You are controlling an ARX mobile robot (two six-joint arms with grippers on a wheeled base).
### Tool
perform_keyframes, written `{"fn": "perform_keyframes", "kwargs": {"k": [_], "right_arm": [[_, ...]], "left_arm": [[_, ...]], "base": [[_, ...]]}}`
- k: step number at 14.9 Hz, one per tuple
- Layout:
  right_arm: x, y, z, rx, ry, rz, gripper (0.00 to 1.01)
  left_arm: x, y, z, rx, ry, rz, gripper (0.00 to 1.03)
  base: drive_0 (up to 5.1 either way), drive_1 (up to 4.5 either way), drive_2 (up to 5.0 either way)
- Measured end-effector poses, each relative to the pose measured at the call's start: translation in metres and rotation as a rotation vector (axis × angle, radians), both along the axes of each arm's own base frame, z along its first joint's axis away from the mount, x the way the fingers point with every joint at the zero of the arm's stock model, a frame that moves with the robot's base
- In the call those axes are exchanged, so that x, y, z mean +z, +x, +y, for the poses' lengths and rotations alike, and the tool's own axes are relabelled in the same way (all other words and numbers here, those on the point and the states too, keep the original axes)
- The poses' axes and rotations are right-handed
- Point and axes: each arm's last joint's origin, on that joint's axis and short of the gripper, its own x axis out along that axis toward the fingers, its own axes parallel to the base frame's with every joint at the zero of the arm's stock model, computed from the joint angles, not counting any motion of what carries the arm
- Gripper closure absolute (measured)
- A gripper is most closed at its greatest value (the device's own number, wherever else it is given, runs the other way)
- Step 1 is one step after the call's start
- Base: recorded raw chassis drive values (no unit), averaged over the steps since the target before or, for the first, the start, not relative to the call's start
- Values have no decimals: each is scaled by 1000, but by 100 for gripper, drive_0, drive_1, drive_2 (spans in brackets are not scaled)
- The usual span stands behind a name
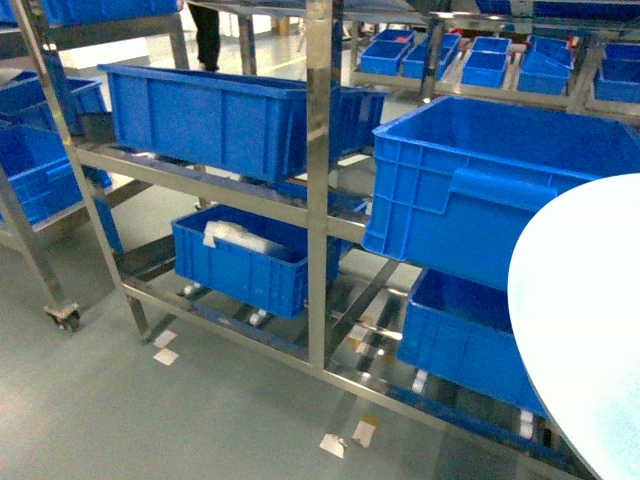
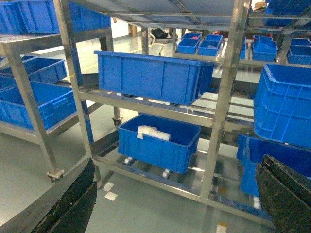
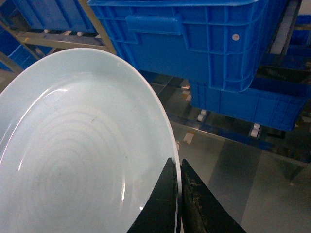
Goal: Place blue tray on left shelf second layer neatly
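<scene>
Steel uprights and rails form the left shelf (image 1: pixel 318 150), with a blue crate (image 1: pixel 210 115) on its upper rail and a lower crate (image 1: pixel 245 262) beneath, holding a white packet (image 1: pixel 228 236). The left pincer (image 2: pixel 175 204) hangs released, its dark fingers (image 2: pixel 73 204) wide apart. Farther right, the blue tray (image 3: pixel 73 155) is off the shelf, its rim clenched in the right pincer (image 3: pixel 179 194).

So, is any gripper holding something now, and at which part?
The right gripper pinches the blue tray at its rim. The left gripper is open and holds nothing.
</scene>
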Motion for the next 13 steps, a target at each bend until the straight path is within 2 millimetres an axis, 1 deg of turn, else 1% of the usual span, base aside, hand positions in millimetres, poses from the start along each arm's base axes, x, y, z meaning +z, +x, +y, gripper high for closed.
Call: {"fn": "perform_keyframes", "kwargs": {"k": [13], "right_arm": [[1, 0, 0, 3, 1, -4, 99]], "left_arm": [[0, 0, 0, 0, 0, 1, 5]], "base": [[-168, -168, -168]]}}
